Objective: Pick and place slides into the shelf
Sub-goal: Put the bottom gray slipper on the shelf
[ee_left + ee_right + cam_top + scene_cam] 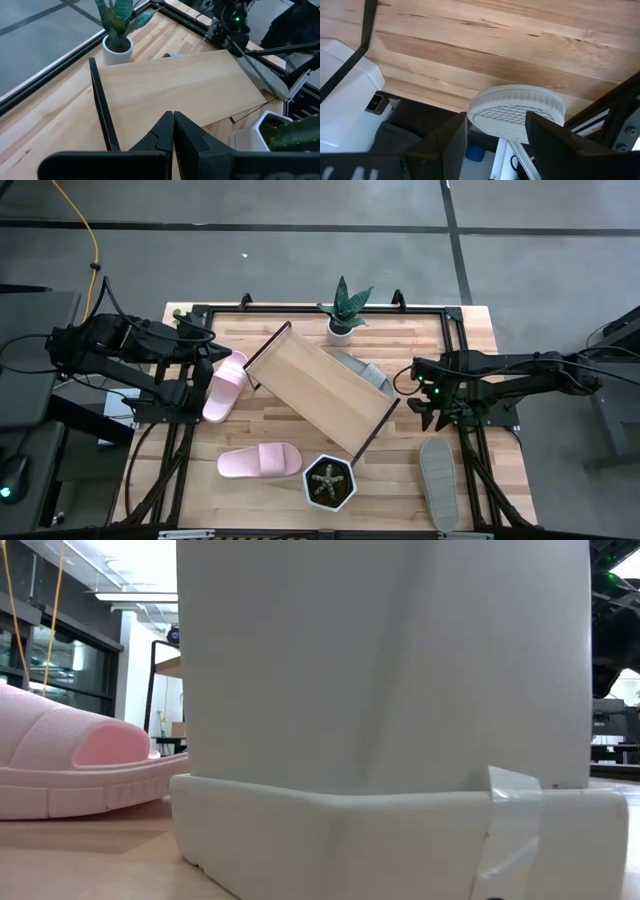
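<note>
Overhead, 4 slides (260, 461); low down, 1 white pot (380, 690) looms.

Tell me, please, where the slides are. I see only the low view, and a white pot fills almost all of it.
Observer: One pink slide lies beside the left hand; the other pink slide lies by the white pot.
Operator: And the grey ones?
Observer: One grey slide lies at the table's right; the other grey slide is partly hidden by the slanted shelf.
Operator: Does any hand hold one?
Observer: No. The left hand is shut on nothing; the right hand is open and empty.
</note>
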Motion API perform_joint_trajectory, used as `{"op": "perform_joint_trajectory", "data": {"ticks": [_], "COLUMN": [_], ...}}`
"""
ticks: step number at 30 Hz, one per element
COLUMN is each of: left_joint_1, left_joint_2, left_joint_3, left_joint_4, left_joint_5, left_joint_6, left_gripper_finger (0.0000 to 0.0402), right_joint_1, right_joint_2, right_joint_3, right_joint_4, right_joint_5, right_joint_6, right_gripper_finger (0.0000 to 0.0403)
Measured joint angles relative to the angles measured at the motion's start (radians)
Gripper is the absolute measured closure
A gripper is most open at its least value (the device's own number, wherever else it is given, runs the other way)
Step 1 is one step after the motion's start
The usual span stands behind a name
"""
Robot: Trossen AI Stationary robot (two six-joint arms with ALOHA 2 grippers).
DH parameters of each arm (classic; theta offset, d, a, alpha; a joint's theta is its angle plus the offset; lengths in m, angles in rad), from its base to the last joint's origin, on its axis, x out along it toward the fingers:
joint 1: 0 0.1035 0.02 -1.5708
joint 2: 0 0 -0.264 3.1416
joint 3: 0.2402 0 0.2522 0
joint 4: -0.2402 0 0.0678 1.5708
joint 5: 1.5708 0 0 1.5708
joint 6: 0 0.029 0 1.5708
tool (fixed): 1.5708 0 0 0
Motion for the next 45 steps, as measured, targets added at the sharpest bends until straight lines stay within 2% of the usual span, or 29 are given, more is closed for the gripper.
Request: {"op": "perform_joint_trajectory", "data": {"ticks": [12,23,31,35,38,45], "left_joint_1": [0.000,0.000,0.000,0.000,0.000,0.000], "left_joint_2": [0.000,0.000,0.005,0.003,0.000,-0.009], "left_joint_3": [0.000,0.000,0.000,0.000,0.000,0.000], "left_joint_4": [-0.014,-0.006,0.015,0.014,0.013,0.009], "left_joint_5": [0.037,-0.039,-0.068,-0.022,0.002,0.042], "left_joint_6": [0.033,0.040,0.059,0.060,0.091,0.140], "left_gripper_finger": [0.0401,0.0401,0.0401,0.0401,0.0401,0.0401], "right_joint_1": [0.000,0.000,0.000,0.011,0.028,0.072], "right_joint_2": [0.000,0.000,0.000,0.000,0.000,0.000], "right_joint_3": [0.000,0.000,0.000,0.000,0.000,0.000], "right_joint_4": [0.053,0.052,0.005,-0.051,-0.068,-0.070], "right_joint_5": [-0.008,-0.033,-0.060,-0.059,-0.026,0.139], "right_joint_6": [0.250,0.270,0.530,0.673,0.773,0.990], "right_gripper_finger": [0.0210,0.0210,0.0210,0.0210,0.0210,0.0210]}}
